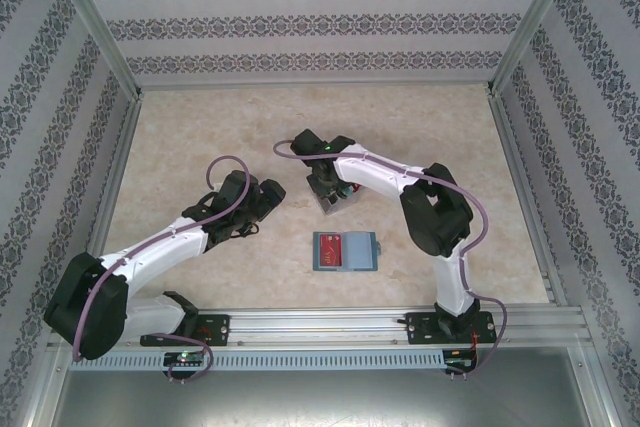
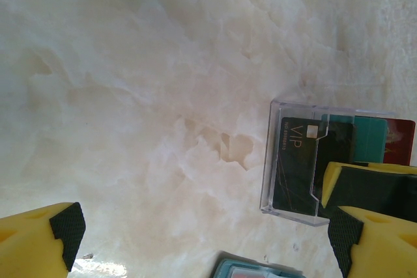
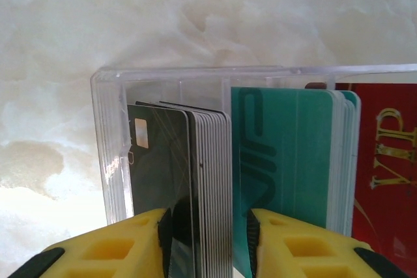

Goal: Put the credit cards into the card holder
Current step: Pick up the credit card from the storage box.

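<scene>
The teal-blue card holder (image 1: 345, 251) lies open on the table in front of the arms, with a red card (image 1: 327, 246) on its left half; its edge (image 2: 260, 269) shows at the bottom of the left wrist view. Dark cards (image 3: 195, 180), teal-green cards (image 3: 287, 154) and red cards (image 3: 384, 161) stand in stacks in a clear tray (image 3: 107, 154). My right gripper (image 3: 208, 239) is open, its jaws astride the dark stack, with a gap on the teal side. My left gripper (image 2: 205, 242) hangs open over bare table, left of the tray (image 2: 268, 161).
The clear tray (image 1: 333, 203) sits mid-table under my right gripper (image 1: 330, 193), just behind the card holder. My left gripper (image 1: 262, 201) is close to its left. Patterned walls and metal rails (image 1: 120, 147) enclose the marble-look table.
</scene>
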### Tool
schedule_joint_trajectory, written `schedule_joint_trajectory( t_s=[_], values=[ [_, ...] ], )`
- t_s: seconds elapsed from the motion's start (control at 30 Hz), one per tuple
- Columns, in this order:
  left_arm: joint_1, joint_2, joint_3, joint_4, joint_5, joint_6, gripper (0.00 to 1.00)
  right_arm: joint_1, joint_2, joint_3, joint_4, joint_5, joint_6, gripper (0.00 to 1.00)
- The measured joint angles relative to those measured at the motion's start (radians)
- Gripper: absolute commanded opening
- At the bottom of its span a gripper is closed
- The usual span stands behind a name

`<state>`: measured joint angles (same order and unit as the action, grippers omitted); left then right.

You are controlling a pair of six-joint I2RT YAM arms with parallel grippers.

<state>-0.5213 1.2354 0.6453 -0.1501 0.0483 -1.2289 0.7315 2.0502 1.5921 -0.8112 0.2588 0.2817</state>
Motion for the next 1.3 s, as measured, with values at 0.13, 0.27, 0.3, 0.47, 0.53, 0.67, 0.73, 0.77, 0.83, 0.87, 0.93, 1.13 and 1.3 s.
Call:
schedule_joint_trajectory(
  t_s=[0.13, 0.27, 0.3, 0.47, 0.53, 0.67, 0.73, 0.77, 0.83, 0.87, 0.93, 1.13, 1.3],
  values=[
    [0.000, 0.000, 0.000, 0.000, 0.001, 0.000, 0.98, 0.011, 0.010, 0.000, 0.000, 0.023, 0.000, 0.37],
    [0.000, 0.002, 0.000, 0.000, 0.003, 0.000, 0.98, 0.030, 0.013, 0.001, 0.000, 0.068, -0.002, 0.36],
    [0.000, 0.002, 0.000, 0.000, 0.003, 0.000, 0.98, 0.036, 0.013, 0.001, -0.001, 0.087, -0.003, 0.36],
    [0.000, 0.005, 0.000, 0.000, 0.003, 0.000, 0.98, 0.048, 0.013, 0.001, 0.000, 0.159, -0.020, 0.35],
    [0.000, 0.005, 0.000, 0.000, 0.003, 0.000, 0.98, 0.048, 0.013, 0.001, 0.000, 0.175, -0.023, 0.35],
    [0.000, 0.005, 0.000, 0.000, 0.003, 0.000, 0.98, 0.048, 0.013, 0.001, 0.000, 0.187, -0.024, 0.33],
    [0.000, 0.005, 0.000, 0.000, 0.003, 0.000, 0.98, 0.048, 0.013, 0.001, 0.000, 0.187, -0.024, 0.33],
    [0.000, 0.005, 0.000, 0.000, 0.003, 0.000, 0.98, 0.048, 0.013, 0.001, 0.000, 0.187, -0.024, 0.32],
    [0.000, 0.005, 0.000, 0.000, 0.003, 0.000, 0.98, 0.048, 0.011, 0.001, 0.000, 0.187, -0.024, 0.31],
    [0.000, 0.005, 0.000, 0.000, 0.003, 0.000, 0.98, 0.048, 0.011, 0.001, 0.000, 0.187, -0.024, 0.30],
    [0.000, 0.005, 0.000, 0.000, 0.003, 0.000, 0.98, 0.047, 0.008, 0.001, 0.000, 0.185, -0.023, 0.28],
    [0.000, 0.005, 0.000, 0.000, 0.003, 0.000, 0.98, 0.040, 0.005, -0.002, 0.002, 0.177, -0.023, 0.25],
    [0.000, 0.009, 0.000, 0.000, 0.003, 0.000, 0.98, 0.036, -0.002, -0.011, 0.009, 0.163, -0.021, 0.20]
  ],
)
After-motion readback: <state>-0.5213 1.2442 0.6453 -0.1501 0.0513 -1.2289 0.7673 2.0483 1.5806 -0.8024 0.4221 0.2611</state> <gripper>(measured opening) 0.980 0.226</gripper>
